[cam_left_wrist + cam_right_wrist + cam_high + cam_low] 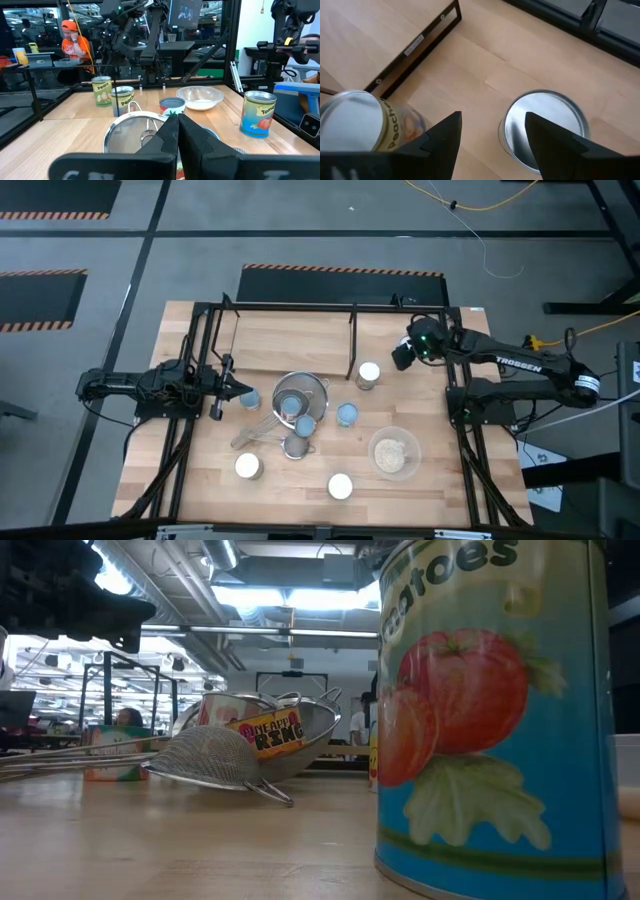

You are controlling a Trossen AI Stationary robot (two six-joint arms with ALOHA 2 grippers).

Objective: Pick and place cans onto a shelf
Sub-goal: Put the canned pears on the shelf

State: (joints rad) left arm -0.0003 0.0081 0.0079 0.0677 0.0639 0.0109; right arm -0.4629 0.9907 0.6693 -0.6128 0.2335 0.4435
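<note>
Cans are sitting scattered across a wooden table [440, 490], none of them on the shelf [300, 345], the low black-rod rack with a light board base that is standing along the far side. From overhead, a cream-topped can [368, 375] is standing just off the shelf's right end, and the right wrist view is showing its peach label beside the rack's black base rail. A blue-topped can [347, 414] is standing just nearer the front. 2 white-topped cans, one at the front left [248, 466] and one at the front centre [340, 486], are standing well apart from the rest. A large mesh strainer [300, 395] is lying mid-table with a can tipped inside it, and a smaller strainer [296, 446] is lying just in front. A clear glass bowl [394, 452] of beige stuff is sitting to the right of the strainers.

Reaching in from the right, the right gripper [492, 132] is hovering above the table with its fingers part open and holding nothing; its wrist camera is looking down on the peach can and a silver-topped can [543, 122] that shows between the 2 fingers. The left gripper [243, 395] is raised at the left side, its tip near the large strainer and its fingers pressed together on nothing.

At table height, a tomato can [495, 710] is filling the foreground. A person in an orange cap [75, 42] is sitting in the room beyond the table.
</note>
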